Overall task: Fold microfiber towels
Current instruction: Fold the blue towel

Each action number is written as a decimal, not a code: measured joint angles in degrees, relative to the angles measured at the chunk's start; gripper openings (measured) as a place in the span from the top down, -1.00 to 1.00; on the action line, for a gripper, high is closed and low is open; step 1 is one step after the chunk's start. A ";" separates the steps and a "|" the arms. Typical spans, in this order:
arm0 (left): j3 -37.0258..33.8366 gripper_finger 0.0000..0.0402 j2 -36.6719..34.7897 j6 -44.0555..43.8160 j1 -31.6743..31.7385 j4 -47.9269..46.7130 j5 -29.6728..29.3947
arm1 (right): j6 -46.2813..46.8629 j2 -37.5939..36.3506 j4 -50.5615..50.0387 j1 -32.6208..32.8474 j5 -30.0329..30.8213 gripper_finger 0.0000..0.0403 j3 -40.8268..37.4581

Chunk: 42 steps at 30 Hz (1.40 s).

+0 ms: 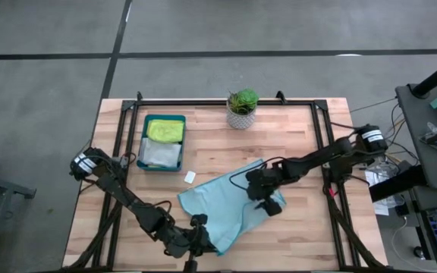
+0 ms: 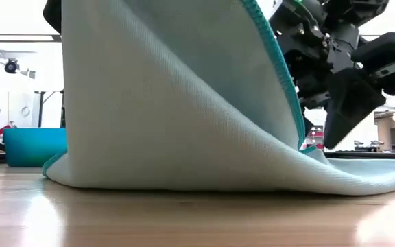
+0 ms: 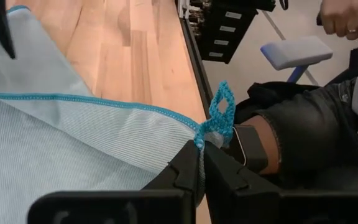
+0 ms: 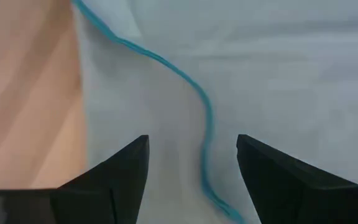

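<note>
The light teal towel (image 1: 222, 205) is being spread across the near middle of the wooden table (image 1: 294, 129), with one corner being lifted off the surface. That corner, at the towel's darker teal stitched edge (image 3: 104, 102), is being pinched by the left gripper (image 1: 196, 235), whose jaws are being pressed together on the cloth near the table's front edge. In the left wrist view, a small loop of teal trim (image 3: 221, 107) is being shown sticking up just past the clamped jaws.

The right gripper (image 1: 268, 199) is being held over the towel's right part, its jaws standing well apart; in the right wrist view the cloth and its wavy teal hem (image 4: 191, 93) are being seen between the two dark fingers (image 4: 120, 177). Whether those fingers are touching the cloth cannot be told.

In the low view the raised towel is being seen as a tall pale sheet, its lower fold resting on the table.

At the far left of the table, a dark teal tray (image 1: 144, 148) is being occupied by a lime green towel (image 1: 165, 130) and a pale grey towel (image 1: 160, 154). A small potted plant (image 1: 242, 108) is being kept at the far edge, and a small white tag (image 1: 190, 177) is lying on the wood between the tray and the teal towel.

A person's hand (image 3: 347, 22) and knee are being shown beyond the table's side in the left wrist view.
</note>
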 joint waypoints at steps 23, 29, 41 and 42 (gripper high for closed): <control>-0.42 1.00 -0.24 -0.02 -0.38 -0.05 -0.40 | 1.19 -3.47 -11.64 0.56 -1.38 0.93 0.04; -0.55 1.00 -1.24 -5.46 -1.69 -1.59 -0.61 | 7.27 -9.81 -16.91 4.33 -0.81 0.96 0.07; -0.50 1.00 -2.84 -25.09 -4.00 -6.94 -4.01 | 24.52 -15.90 -18.22 18.48 9.00 0.96 1.14; -0.50 1.00 -3.16 -26.40 -4.00 -7.76 -4.04 | 24.68 -15.84 -18.47 19.10 10.44 0.96 1.60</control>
